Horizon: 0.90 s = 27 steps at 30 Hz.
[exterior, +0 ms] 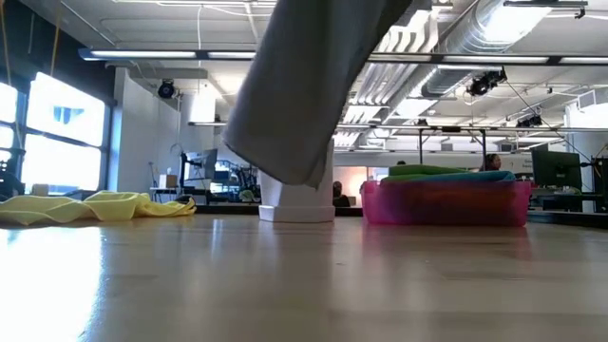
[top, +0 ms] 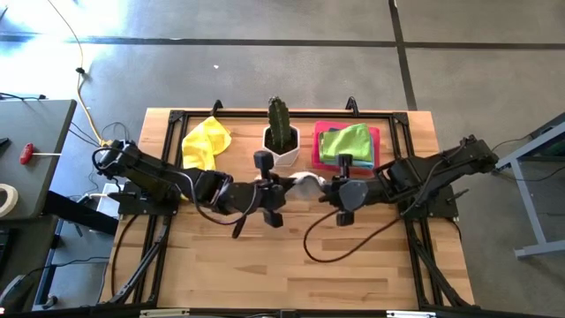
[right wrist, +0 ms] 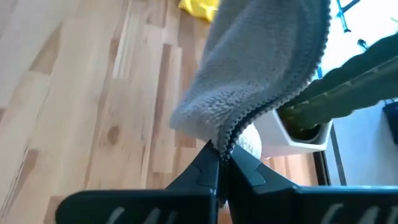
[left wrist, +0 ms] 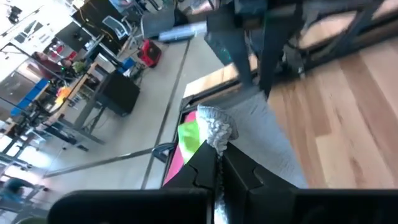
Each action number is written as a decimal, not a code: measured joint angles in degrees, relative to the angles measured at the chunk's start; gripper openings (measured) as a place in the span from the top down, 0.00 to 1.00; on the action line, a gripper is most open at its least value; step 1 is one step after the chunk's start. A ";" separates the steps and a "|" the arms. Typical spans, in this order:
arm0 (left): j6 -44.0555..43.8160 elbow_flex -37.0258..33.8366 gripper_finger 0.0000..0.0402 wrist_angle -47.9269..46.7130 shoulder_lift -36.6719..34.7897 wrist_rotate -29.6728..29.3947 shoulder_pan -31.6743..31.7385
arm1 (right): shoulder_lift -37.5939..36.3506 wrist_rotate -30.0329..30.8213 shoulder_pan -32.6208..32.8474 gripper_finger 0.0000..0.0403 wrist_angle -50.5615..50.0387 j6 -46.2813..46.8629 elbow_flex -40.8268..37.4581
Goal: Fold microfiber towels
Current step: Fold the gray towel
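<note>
Above the wooden table, both the left gripper and the right gripper are clamped on corners of the limp, light grey towel, best handled by its corners.

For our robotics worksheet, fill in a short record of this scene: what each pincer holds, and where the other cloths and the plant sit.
left pincer: shut on grey towel
right pincer: shut on grey towel
grey towel: hanging between both arms, above the table
yellow towel: crumpled, back left
green towel: folded on pink tray
cactus: white pot, back centre
</note>
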 joint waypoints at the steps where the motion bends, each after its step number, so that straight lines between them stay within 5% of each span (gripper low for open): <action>1: 0.21 0.00 1.00 -0.81 0.00 0.05 -0.06 | 0.00 -0.04 0.17 1.00 -0.54 0.00 0.00; 12: -6.58 0.00 1.00 -10.47 0.58 10.35 0.98 | 0.00 -2.58 0.19 1.00 -5.86 -2.17 0.29; 27: 4.90 0.00 1.00 -2.49 0.59 6.86 7.75 | -0.04 1.45 -5.16 1.00 -14.17 -12.67 6.55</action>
